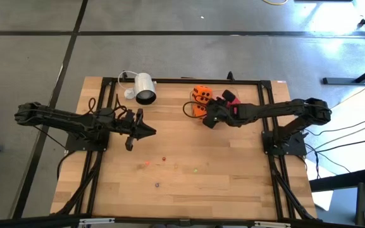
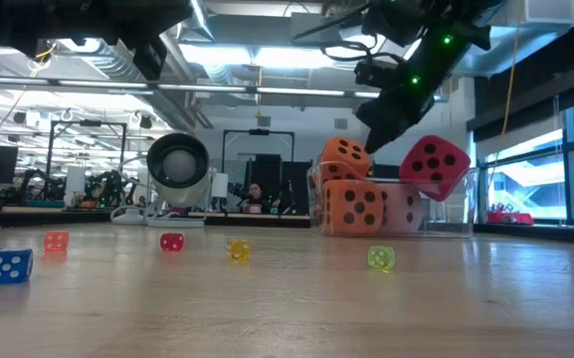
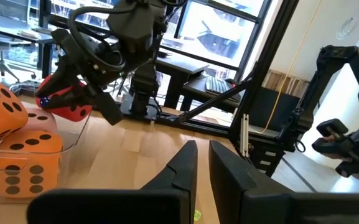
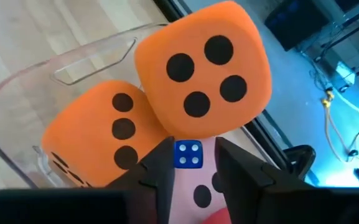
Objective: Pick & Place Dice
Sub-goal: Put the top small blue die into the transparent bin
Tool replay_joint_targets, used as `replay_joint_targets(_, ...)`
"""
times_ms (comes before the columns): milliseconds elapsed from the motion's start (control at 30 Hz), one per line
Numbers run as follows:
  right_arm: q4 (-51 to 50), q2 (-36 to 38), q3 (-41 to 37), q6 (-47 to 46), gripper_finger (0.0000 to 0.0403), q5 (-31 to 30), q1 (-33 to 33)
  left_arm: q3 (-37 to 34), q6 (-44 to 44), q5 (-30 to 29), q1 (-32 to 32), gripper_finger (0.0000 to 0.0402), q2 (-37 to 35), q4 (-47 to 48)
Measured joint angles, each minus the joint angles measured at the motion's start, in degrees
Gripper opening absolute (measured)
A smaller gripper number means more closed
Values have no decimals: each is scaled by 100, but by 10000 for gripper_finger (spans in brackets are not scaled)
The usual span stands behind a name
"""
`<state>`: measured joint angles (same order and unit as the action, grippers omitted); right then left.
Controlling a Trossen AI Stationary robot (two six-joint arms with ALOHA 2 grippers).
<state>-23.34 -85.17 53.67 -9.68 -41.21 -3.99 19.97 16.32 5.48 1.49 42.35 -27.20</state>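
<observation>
A clear tub (image 4: 17, 93) stands at the table's far middle. One orange die (image 4: 104, 134) sits in it, and the second orange die (image 4: 204, 68) lies tilted on top (image 2: 347, 155). The pale pink die (image 4: 204, 186) is in the tub beside them. The red die (image 2: 434, 167) sits tilted at the tub's right rim. My right gripper (image 4: 190, 155) hovers over the tub (image 1: 207, 120), shut on a small blue die. My left gripper (image 1: 152, 132) waits left of centre, shut and empty (image 3: 203, 155). My right gripper pinches a small blue die (image 4: 188, 154) between its two fingertips, one finger on each side face. The die is lifted clear, above the pink die and next to the upper orange die. The fingers slant down from the table's right.
A white cylindrical camera (image 1: 144, 88) lies at the far left of the table. Small dice are scattered over the near half: blue (image 2: 8, 265), orange (image 2: 56, 241), red (image 2: 171, 242), yellow (image 2: 238, 250), green (image 2: 381, 258). A black frame (image 1: 169, 81) borders the tabletop.
</observation>
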Motion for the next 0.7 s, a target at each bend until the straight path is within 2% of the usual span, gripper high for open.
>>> replay_joint_targets(233,21,0,0,-17,148,124,-49,0,0,4,-1,32,0,0)
replay_joint_targets(533,18,2,0,-52,157,205,-48,0,-2,7,0,31,0,0)
replay_joint_targets(700,21,2,0,-335,157,775,-134,0,-2,7,0,31,0,-2)
